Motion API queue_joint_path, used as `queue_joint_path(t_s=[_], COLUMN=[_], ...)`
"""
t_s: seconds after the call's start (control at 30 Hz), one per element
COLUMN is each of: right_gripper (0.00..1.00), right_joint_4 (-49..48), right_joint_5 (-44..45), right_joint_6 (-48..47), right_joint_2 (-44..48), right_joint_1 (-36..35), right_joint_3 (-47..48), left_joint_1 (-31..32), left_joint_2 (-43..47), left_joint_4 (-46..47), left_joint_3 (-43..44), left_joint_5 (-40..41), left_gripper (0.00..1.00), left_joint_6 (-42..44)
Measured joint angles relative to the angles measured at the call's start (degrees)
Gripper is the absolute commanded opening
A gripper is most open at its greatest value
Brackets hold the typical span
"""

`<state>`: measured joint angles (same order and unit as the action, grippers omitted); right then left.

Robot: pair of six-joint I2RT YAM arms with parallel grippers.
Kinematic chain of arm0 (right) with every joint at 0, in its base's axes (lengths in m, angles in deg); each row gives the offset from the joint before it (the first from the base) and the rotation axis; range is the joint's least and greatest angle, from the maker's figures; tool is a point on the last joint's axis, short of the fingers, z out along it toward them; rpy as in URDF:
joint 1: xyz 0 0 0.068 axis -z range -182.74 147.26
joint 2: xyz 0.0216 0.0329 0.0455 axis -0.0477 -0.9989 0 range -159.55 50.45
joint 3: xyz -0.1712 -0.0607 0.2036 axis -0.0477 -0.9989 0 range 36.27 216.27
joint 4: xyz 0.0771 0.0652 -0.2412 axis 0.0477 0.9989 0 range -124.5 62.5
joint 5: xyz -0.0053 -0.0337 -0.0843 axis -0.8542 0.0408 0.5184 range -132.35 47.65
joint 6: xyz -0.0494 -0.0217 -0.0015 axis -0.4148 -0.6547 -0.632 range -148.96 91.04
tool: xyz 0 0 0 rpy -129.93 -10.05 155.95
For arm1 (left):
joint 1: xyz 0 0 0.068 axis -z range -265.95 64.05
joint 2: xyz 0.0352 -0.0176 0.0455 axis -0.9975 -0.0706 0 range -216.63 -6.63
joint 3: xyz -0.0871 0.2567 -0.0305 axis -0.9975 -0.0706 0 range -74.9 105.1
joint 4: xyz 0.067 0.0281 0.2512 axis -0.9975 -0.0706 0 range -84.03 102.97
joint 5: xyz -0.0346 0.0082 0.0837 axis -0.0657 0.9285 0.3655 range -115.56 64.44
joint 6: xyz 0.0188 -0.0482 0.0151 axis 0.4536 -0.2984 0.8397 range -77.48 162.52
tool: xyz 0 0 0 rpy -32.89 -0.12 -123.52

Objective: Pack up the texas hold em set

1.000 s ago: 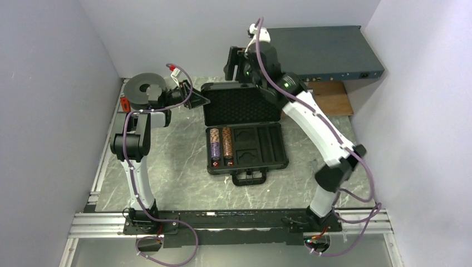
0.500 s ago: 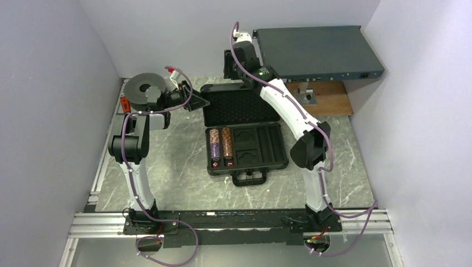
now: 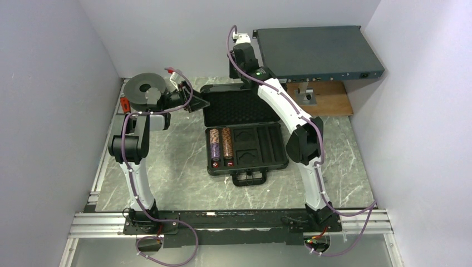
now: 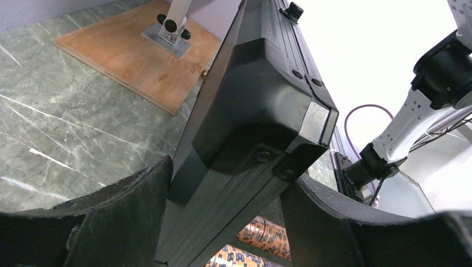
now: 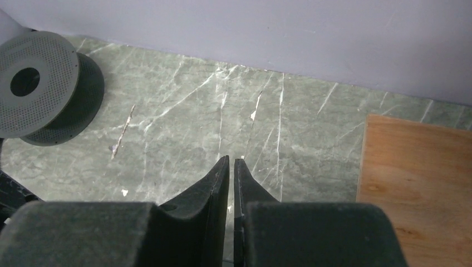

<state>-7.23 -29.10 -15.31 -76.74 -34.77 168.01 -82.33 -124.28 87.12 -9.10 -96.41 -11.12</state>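
Briefcase lid (image 3: 239,104) | left gripper (image 4: 222,186) spread astride its 9 o'clock corner (nearer arm) | right gripper (image 5: 231,162) pressed together, empty

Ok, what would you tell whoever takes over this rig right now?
The left pincer sits astride the raised lid's left corner; grip unclear.
The right pincer is shut, empty, over the table behind the case.
In the tray's left slots: purple chip stack, brown chip stack, red dice.
To do: fold the lid down and close the case.
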Motion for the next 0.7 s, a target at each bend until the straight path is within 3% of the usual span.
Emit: queue_joint_path(t_s=[0.3, 0.43, 0.47, 0.5, 0.7], right_gripper=[0.04, 0.0, 0.0, 0.0, 0.0], right_joint_4=[1.0, 2.4, 2.3, 2.2, 1.2], right_joint_5=[-6.8, -10.7, -12.0, -13.0, -19.1], right_joint_6=[-1.4, -2.2, -2.3, -2.3, -2.4], right_joint_2=[-0.4, -0.4, -0.3, -0.3, 1.8], right_joint_1=[0.8, 1.2, 1.4, 1.6, 2.2], right_joint_3=[-1.9, -2.1, -2.4, -2.8, -6.1], left_joint_1=[0.0, 0.1, 0.2, 0.3, 1.2], left_joint_2=[0.0, 0.1, 0.2, 0.2, 0.4], left_joint_4=[0.6, 0.2, -0.4, -1.2, -6.9], left_joint_3=[-0.3, -0.8, -1.0, -1.2, -2.8], left_joint_5=[0.2, -0.1, -0.2, -0.3, -0.5], left_gripper=[0.75, 0.85, 0.96, 0.99, 1.0], left_joint_6=[0.2, 0.9, 1.3, 1.7, 5.4])
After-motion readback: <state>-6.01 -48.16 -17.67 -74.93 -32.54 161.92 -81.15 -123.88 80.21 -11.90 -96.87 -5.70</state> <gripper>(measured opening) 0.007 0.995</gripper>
